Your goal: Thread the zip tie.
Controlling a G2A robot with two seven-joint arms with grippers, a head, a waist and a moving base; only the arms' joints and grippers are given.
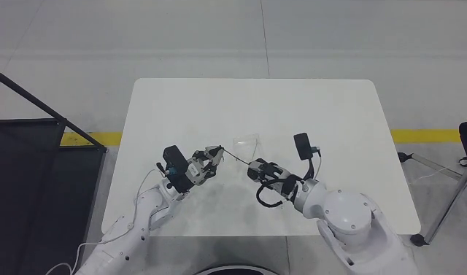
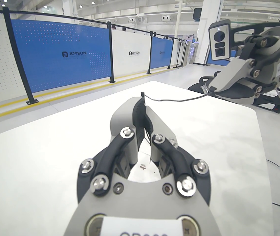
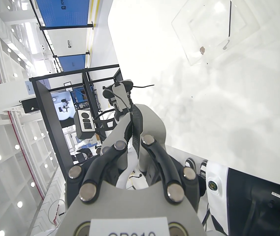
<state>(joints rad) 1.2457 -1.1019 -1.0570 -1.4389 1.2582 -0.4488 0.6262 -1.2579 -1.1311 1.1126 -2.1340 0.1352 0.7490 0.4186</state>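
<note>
Both clenched on the thin black plastic zip tie (image 2: 174, 100), the left gripper (image 2: 143, 101) and right gripper (image 3: 134, 109) need steady, fine alignment.

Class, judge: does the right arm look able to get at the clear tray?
Probably not: the table toward the clear tray looks free, but the right gripper is shut on the zip tie the left gripper also holds.

surface: white table (image 1: 182, 107) | on it: clear square tray (image 1: 246, 139), near centre
</note>
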